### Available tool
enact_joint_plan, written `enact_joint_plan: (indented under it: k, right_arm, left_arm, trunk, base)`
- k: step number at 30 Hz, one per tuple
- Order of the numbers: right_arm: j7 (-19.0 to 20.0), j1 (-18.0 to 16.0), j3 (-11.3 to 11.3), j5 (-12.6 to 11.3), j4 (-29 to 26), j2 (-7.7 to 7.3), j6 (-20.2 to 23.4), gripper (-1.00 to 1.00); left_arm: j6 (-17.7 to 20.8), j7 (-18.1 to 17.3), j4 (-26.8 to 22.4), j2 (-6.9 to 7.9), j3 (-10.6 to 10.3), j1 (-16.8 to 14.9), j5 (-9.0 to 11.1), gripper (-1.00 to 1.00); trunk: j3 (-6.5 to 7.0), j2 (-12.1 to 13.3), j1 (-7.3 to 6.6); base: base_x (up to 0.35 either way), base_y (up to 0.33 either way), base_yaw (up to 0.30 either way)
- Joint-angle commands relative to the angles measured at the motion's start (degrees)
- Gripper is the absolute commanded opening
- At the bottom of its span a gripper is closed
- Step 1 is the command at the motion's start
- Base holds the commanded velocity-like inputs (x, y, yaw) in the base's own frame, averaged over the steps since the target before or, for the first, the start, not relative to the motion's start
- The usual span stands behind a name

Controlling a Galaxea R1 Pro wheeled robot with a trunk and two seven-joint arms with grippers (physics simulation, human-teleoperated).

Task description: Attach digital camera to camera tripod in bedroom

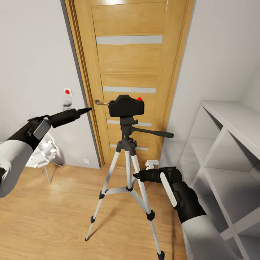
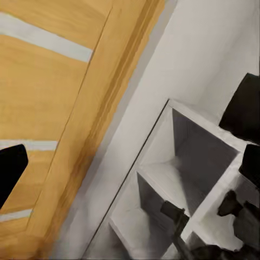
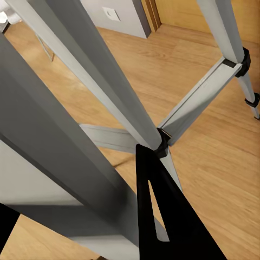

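Note:
The digital camera (image 1: 126,105), black with a red dot on top, sits on the head of the camera tripod (image 1: 127,144), which stands before the oak door. The pan handle (image 1: 153,133) sticks out to the right. My left gripper (image 1: 87,109) hovers just left of the camera, apart from it; dark fingertips (image 2: 11,173) stand spread at the edges of the left wrist view, so it looks open and empty. My right gripper (image 1: 136,176) is low at a silver tripod leg (image 3: 108,97), its fingers (image 3: 157,216) apart with the leg between them.
The oak door (image 1: 130,57) with frosted stripes is straight ahead. White cube shelving (image 1: 231,144) fills the right side. A small white ball-shaped lamp (image 1: 45,151) on thin legs stands at the left wall. Light wood floor (image 1: 54,216) spreads around the tripod feet.

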Motion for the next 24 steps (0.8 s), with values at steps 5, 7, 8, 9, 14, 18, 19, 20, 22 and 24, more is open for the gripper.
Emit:
enact_joint_plan:
  k: [5, 7, 8, 9, 14, 18, 19, 20, 22, 24]
  right_arm:
    - [-0.21, -0.03, -0.05, 1.31, 0.58, -0.01, 0.47, -1.00]
    - [-0.21, -0.03, -0.05, 1.31, 0.59, -0.01, 0.47, -1.00]
    - [-0.21, -0.03, -0.05, 1.32, 0.59, -0.01, 0.47, -1.00]
    - [-0.21, -0.03, -0.05, 1.34, 0.60, -0.01, 0.47, -1.00]
    - [-0.17, -0.03, -0.05, 1.39, 0.60, -0.01, 0.47, -1.00]
    - [-0.14, -0.03, -0.05, 1.42, 0.61, -0.06, 0.47, -1.00]
    - [-0.14, -0.03, -0.05, 1.41, 0.61, -0.07, 0.47, -1.00]
    - [-0.12, -0.03, -0.05, 1.41, 0.61, -0.08, 0.47, -1.00]
    - [-0.08, -0.03, -0.05, 1.38, 0.61, -0.09, 0.50, -1.00]
    - [-0.06, -0.03, -0.05, 1.35, 0.61, -0.09, 0.51, -1.00]
  left_arm:
    - [0.17, 3.22, 15.52, -0.05, -0.28, -0.10, 0.65, 1.00]
    - [0.06, 3.74, 18.37, 0.11, -0.28, 0.03, 0.62, 1.00]
    - [0.05, 3.91, 19.38, 0.21, -0.28, 0.16, 0.60, 1.00]
    - [0.06, 4.05, 20.16, 0.33, -0.28, 0.42, 0.60, 1.00]
    - [0.43, 4.37, 22.49, 0.72, -0.28, 6.41, 0.79, 1.00]
    - [0.62, 4.67, 23.08, 1.13, -0.28, 14.49, 1.06, 1.00]
    - [0.63, 4.77, 23.15, 1.19, -0.26, 16.26, 1.12, 1.00]
    - [0.66, 4.87, 23.20, 1.23, -0.26, 18.08, 1.20, 1.00]
    - [1.04, 4.75, 23.30, 1.30, -0.27, 23.63, 1.40, 1.00]
    - [1.61, 4.66, 23.33, 1.18, -0.28, 27.33, 1.48, 1.00]
  trunk:
    - [-0.11, -0.10, 0.05]
    - [-0.11, -0.10, 0.05]
    - [-0.11, -0.10, 0.05]
    - [-0.11, -0.10, 0.05]
    - [-0.11, -0.10, 0.05]
    - [-0.11, -0.10, 0.05]
    - [-0.11, -0.10, 0.05]
    - [-0.11, -0.10, 0.05]
    - [-0.11, -0.10, 0.05]
    - [-0.11, -0.10, 0.05]
  base:
    - [0.000, 0.000, 0.000]
    - [0.000, 0.000, 0.000]
    - [0.000, 0.000, 0.000]
    - [0.000, 0.000, 0.000]
    - [0.000, 0.000, 0.000]
    - [0.000, 0.000, 0.000]
    - [0.000, 0.000, 0.000]
    - [0.000, 0.000, 0.000]
    - [0.000, 0.000, 0.000]
    - [0.000, 0.000, 0.000]
